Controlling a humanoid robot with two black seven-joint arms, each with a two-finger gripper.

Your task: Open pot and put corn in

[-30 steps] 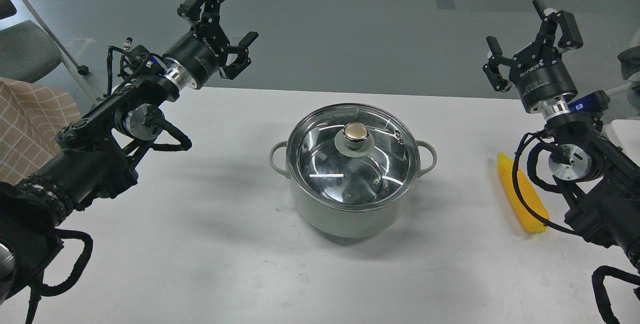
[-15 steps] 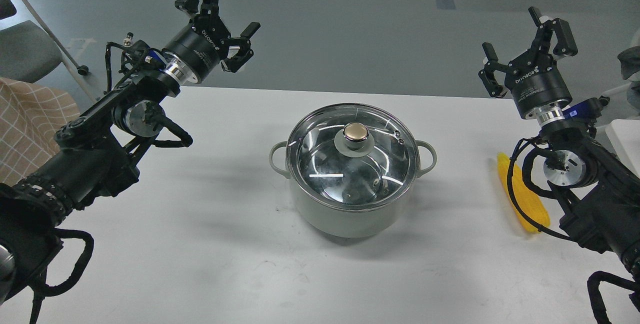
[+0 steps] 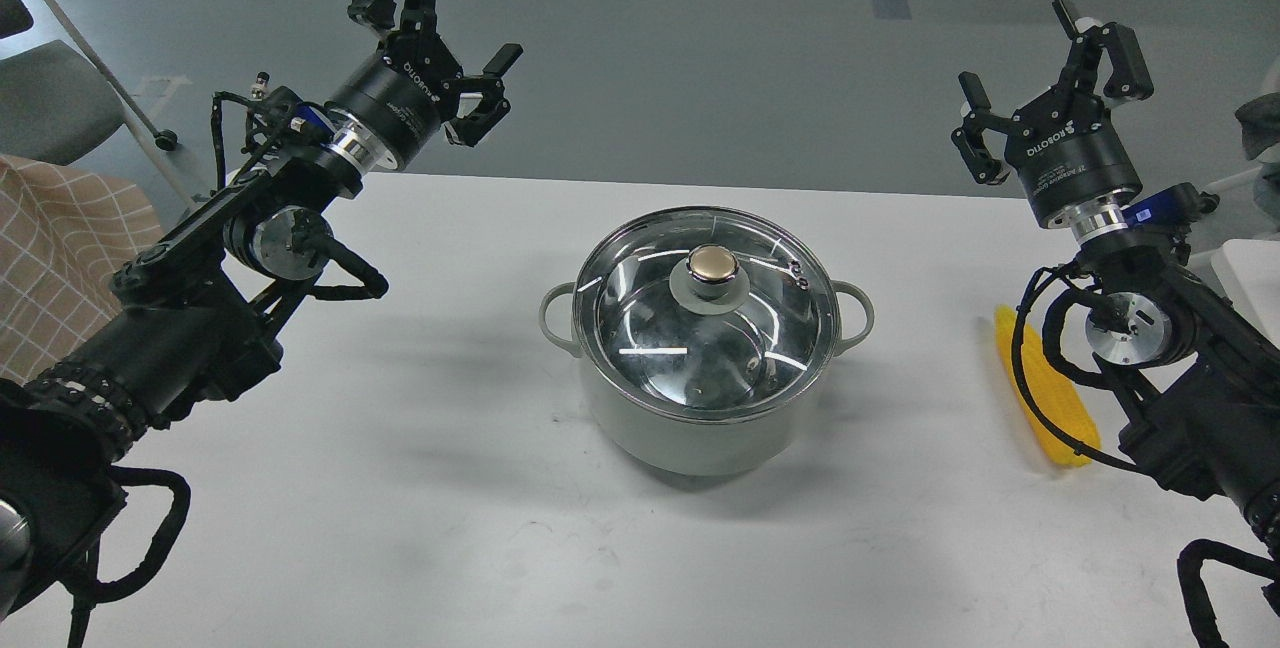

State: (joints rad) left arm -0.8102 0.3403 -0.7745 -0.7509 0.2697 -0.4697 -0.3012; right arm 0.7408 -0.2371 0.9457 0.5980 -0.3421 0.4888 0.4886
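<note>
The pale grey-green pot (image 3: 690,433) stands in the middle of the white table (image 3: 420,488). Its glass lid (image 3: 640,328) with the brass-coloured knob (image 3: 711,265) sits shut on it. The yellow corn cob (image 3: 1045,398) lies on the table at the right, partly behind my right arm and its cable. My left gripper (image 3: 440,13) is open and empty, raised past the table's far left edge. My right gripper (image 3: 1040,58) is open and empty, raised above the far right, beyond the corn.
A grey office chair (image 3: 45,88) and a checked beige cloth (image 3: 55,258) are at the left beside the table. A white object (image 3: 1250,273) sits at the table's right edge. Grey floor lies behind the table.
The left gripper has risen a little and moved slightly back. The right gripper has hardly moved. Pot and corn have not moved.
</note>
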